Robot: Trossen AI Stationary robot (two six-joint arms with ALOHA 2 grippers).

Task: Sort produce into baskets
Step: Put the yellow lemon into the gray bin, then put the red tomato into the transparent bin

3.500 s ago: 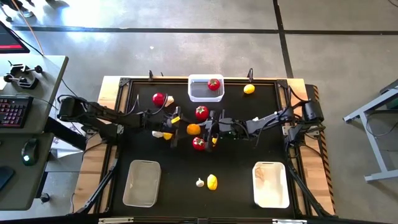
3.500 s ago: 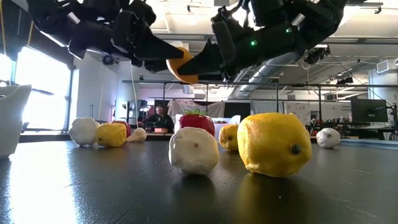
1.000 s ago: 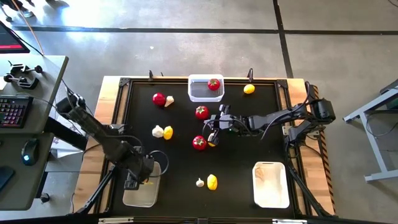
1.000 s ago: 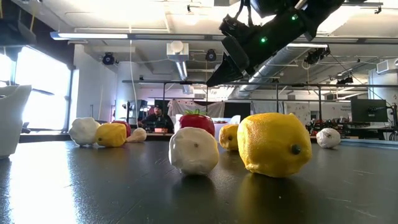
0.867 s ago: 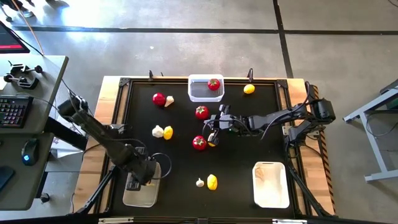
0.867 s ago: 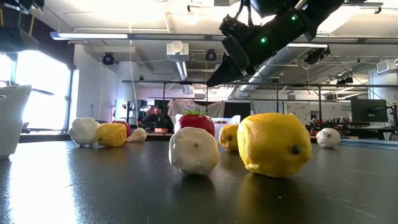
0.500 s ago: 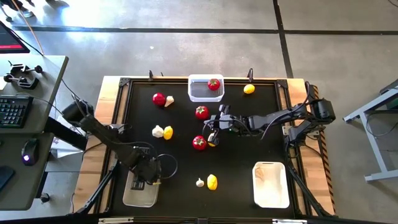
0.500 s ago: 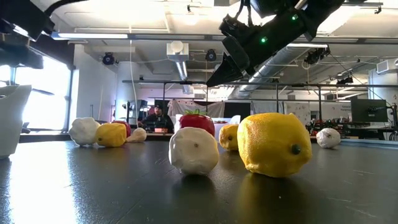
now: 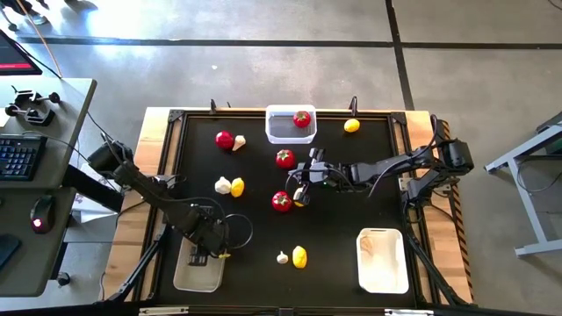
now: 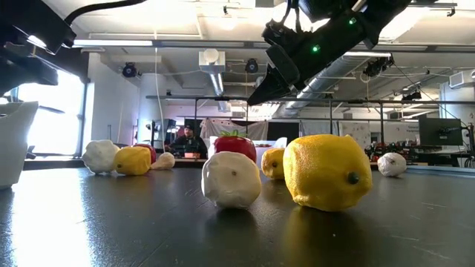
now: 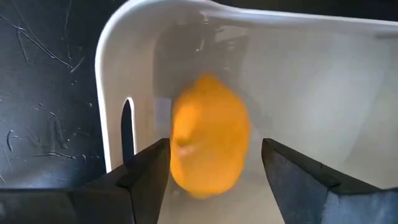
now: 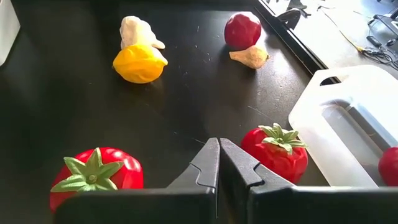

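- Your left gripper hung over the near-left white basket at the front of the desk, with its fingers spread apart.
- An orange lemon sat between those spread fingers, inside the basket's rounded end; the fingers did not appear to press on it, and whether it rested on the basket floor could not be told.
- Your right gripper hovered above the middle of the desk with its fingers pressed together and nothing between them.
- Just beside it were two tomatoes, one toward the front and one toward the back.
- The clear basket at the back edge held a tomato; a yellow lemon lay near it on the right.
- A round dark-red item lay at back left, touching a garlic piece.
- A garlic bulb and a lemon touched each other left of centre.
- Another garlic bulb and lemon sat side by side near the front.
- The third basket stood at the front right.
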